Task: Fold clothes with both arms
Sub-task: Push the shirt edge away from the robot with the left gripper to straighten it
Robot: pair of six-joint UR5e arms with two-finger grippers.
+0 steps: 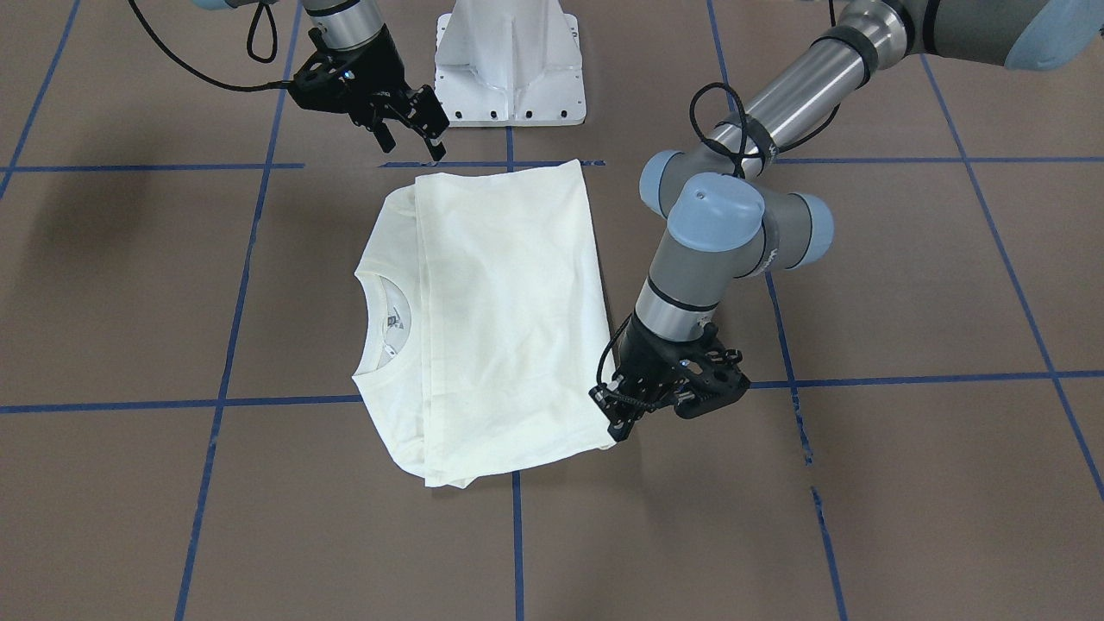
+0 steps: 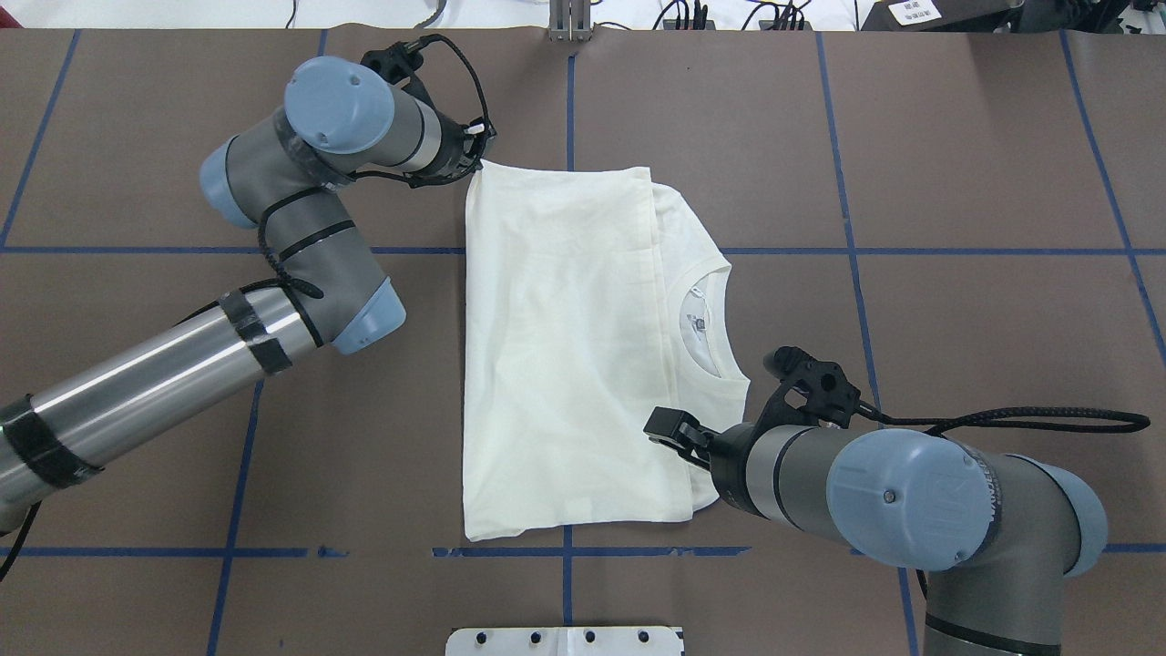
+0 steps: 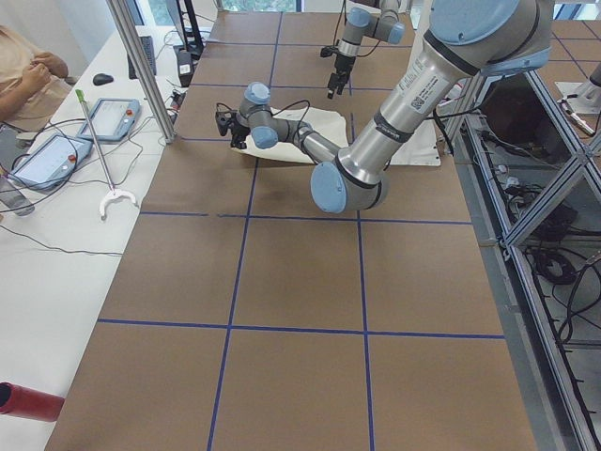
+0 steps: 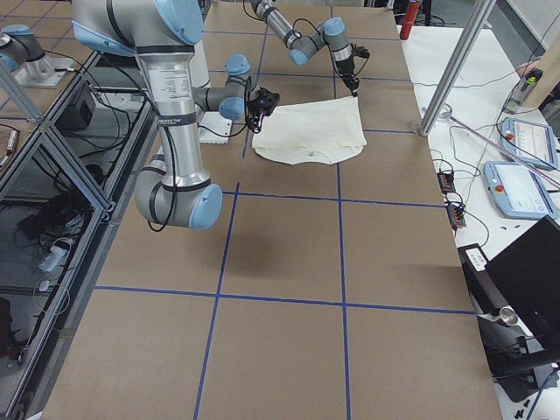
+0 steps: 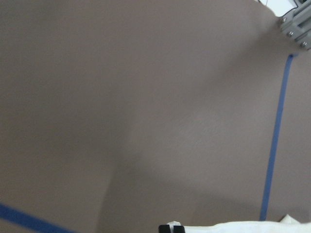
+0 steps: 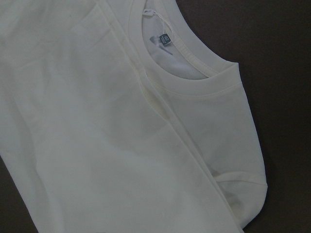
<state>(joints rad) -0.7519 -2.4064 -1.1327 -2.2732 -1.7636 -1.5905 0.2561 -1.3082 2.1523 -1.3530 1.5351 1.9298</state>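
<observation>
Cream T-shirt (image 1: 492, 319), soft folded rectangle (ribbed collar (image 6: 194, 83) exposed); left jaws pinch corner, right jaws spread.

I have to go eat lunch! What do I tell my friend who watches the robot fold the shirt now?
Left tool: at the far corner of the shirt; it grips the cloth.
Right tool: open, raised beside the shirt's edge on the robot's side.
Shirt: flat on the table, but for the corner the left tool holds up.
Done: no sleeves show, and the bottom is folded up just short of the collar.
Left: probably one more fold, then both arms pull clear.
</observation>
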